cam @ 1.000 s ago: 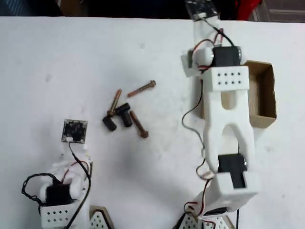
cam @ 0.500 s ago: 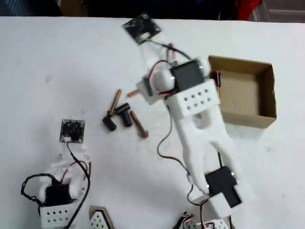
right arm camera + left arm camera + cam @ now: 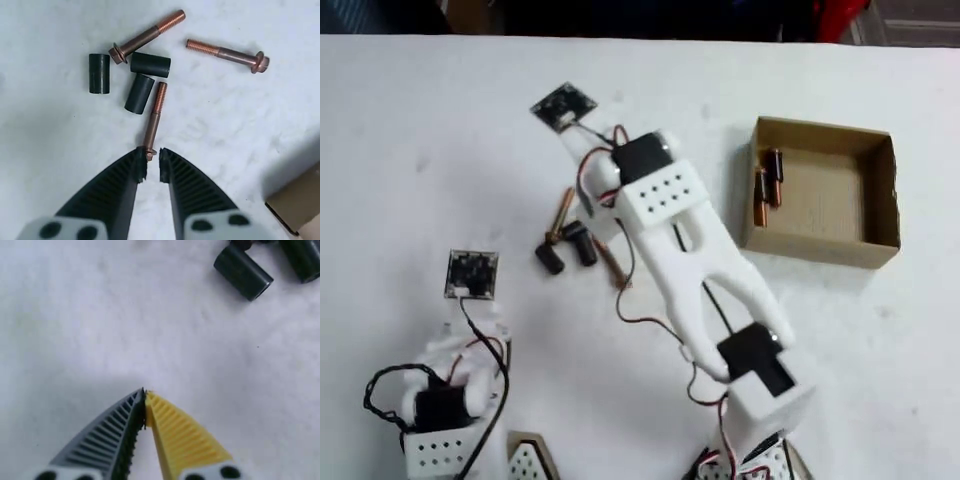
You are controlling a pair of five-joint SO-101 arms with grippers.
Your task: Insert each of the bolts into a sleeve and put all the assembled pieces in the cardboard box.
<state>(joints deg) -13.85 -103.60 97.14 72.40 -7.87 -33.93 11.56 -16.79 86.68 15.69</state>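
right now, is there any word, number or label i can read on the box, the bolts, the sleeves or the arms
None: no text can be read.
The cardboard box has plain walls.
The bolts and the sleeves bear no marks that can be made out.
The circuit board on an arm's wrist has specks too small to read.

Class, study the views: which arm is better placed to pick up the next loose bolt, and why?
Probably right. The right gripper sits open at the head of a bolt beside the sleeves; the left gripper is shut over bare table, short of the nearest sleeve.
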